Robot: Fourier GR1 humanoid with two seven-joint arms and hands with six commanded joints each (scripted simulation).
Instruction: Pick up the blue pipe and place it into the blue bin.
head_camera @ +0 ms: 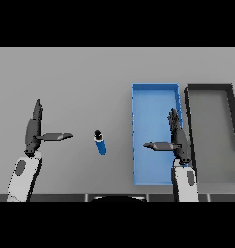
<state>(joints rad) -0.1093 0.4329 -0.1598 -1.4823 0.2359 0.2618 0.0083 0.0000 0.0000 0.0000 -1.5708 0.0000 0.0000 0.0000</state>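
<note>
A short blue pipe [100, 143] lies on the grey desk [80, 77], between the open left hand [34, 131] and the blue bin [155, 88]. The open right hand [177, 140] hovers over the bin. The pipe looks light, rigid and smooth; grasp it mid-body.

No readable text, labels, brands, numbers or signs on anything in view.

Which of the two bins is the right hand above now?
The blue bin, the one nearer the blue pipe. The right hand shows over its right side; the dark grey bin lies beyond it, further right.
</note>
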